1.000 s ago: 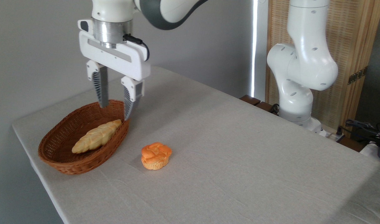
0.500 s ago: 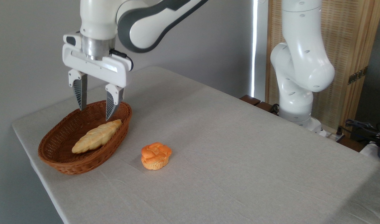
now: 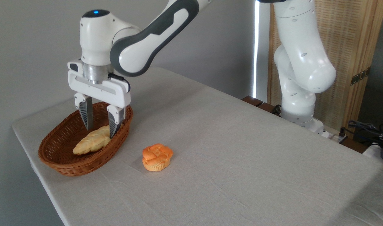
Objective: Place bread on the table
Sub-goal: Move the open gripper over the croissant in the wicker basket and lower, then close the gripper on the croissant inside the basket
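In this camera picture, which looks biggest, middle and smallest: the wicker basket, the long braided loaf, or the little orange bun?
1. The wicker basket, clearly the largest.
2. The braided loaf lying inside it, though the gripper hides its far end.
3. The orange bun on the table, smallest, even though it sits slightly nearer the camera.
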Motion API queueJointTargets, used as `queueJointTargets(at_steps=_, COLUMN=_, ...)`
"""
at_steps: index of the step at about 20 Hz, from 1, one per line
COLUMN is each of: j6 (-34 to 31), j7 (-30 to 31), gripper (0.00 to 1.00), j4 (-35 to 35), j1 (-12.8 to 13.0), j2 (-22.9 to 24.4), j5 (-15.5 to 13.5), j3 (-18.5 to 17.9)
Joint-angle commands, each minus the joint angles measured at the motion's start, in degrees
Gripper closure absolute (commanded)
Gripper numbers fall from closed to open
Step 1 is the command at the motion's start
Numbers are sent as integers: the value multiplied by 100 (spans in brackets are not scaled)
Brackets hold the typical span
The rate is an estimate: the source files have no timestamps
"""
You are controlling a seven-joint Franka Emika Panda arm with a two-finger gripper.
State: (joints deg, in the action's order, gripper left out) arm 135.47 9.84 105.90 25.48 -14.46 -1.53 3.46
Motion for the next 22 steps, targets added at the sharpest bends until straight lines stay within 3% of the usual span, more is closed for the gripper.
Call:
queueJointTargets(at_steps=1, j6=322, j7=237, gripper=0, j4=-192, j1=45, j2=-382, j5=232, j3=-39)
queueJointTargets(at_steps=6, j6=314, j7=246, gripper=3, j4=-228, j1=45, j2=-435, j5=582, j3=-47)
queueJointTargets(at_steps=7, j6=305, j7=246, gripper=27, j4=-228, j1=45, j2=-435, j5=767, j3=-39)
queueJointTargets(at_steps=8, j6=305, j7=246, gripper=58, j4=-228, j1=45, j2=-435, j5=899, j3=-30)
queueJointTargets(at_steps=9, j6=314, j7=238, gripper=66, j4=-228, j1=45, j2=-426, j5=979, j3=-30)
queueJointTargets(at_steps=11, j6=305, j7=246, gripper=71, j4=-228, j1=54, j2=-418, j5=988, j3=-30)
queueJointTargets(at_steps=22, j6=235, j7=317, gripper=71, j4=-219, j1=45, j2=-287, j5=988, j3=-39)
